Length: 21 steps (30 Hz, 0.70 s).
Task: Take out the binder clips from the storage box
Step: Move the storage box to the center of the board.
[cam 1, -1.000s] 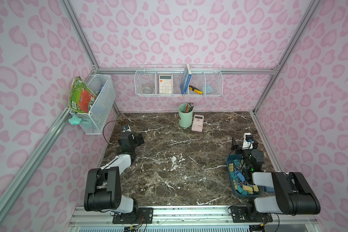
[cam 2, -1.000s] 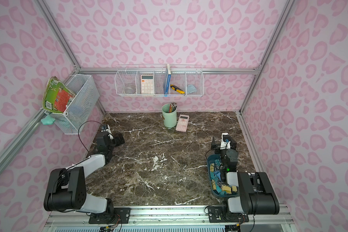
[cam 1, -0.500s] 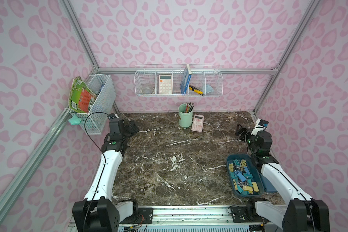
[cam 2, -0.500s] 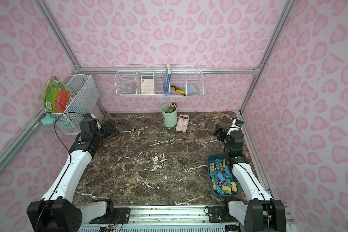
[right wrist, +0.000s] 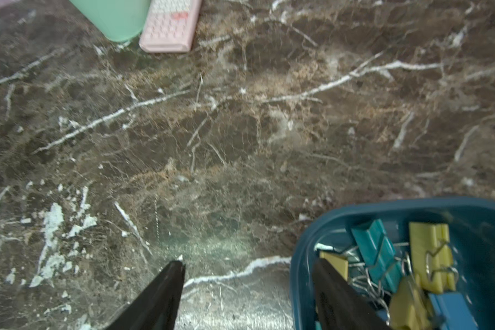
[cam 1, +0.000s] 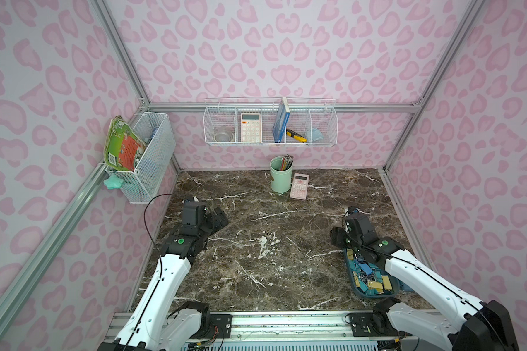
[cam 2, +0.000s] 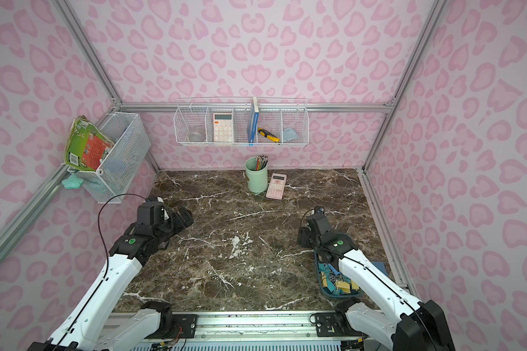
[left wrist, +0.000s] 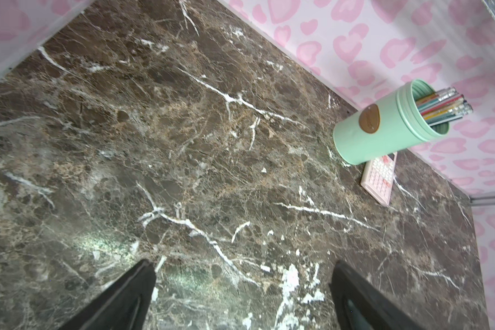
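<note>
Your left gripper (left wrist: 242, 263) has risen over the bare brown marble tabletop (cam 1: 271, 212) on the left, its jaws spread wide and empty. On the right, your right gripper (right wrist: 248, 261) has swung down to the far end of the shallow dark teal plastic storage box (right wrist: 383, 204). Its jaws are apart and grip nothing: one finger is outside the rim, the other inside beside a yellow clip (right wrist: 333, 261). The yellow, blue and teal wire-handled binder clips (cam 1: 370, 276) all lie in the box, near right. None is out yet, and your right gripper looks about to grip the box's rim.

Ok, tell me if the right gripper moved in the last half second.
Yes. The right gripper has pulled back toward the robot, from beyond the storage box to its far end, away from the pink calculator.
</note>
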Each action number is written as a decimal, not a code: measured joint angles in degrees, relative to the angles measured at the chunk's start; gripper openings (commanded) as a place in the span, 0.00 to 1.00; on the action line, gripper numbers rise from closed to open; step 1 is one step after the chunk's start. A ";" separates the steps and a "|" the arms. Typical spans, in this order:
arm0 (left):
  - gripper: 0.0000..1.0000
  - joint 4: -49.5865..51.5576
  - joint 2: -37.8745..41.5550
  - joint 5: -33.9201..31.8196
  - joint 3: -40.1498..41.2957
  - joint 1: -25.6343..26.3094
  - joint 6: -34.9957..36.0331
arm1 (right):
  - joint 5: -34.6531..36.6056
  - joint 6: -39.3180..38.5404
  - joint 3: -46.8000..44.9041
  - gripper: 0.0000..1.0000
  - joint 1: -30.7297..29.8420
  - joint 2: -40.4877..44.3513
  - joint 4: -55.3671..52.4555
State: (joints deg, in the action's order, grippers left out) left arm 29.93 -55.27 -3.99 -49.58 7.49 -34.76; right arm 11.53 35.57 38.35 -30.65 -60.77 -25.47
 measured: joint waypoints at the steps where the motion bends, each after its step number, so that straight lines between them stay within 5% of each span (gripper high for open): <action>1: 0.99 0.59 0.20 0.13 -0.11 0.61 0.00 | 0.37 0.98 -0.94 0.52 -0.37 0.37 -1.40; 15: 0.99 7.96 2.99 1.31 -2.49 4.74 -1.16 | 1.29 5.27 -2.58 0.01 -6.38 -7.89 -1.84; 21: 0.99 10.05 4.83 1.09 -2.67 5.62 -1.49 | 2.47 9.22 7.43 0.00 -13.14 -21.09 0.15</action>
State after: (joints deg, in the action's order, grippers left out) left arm 39.99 -50.43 -2.90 -52.25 13.10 -36.25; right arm 14.00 44.80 45.78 -43.79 -81.87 -25.32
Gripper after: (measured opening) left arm 0.993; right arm 0.092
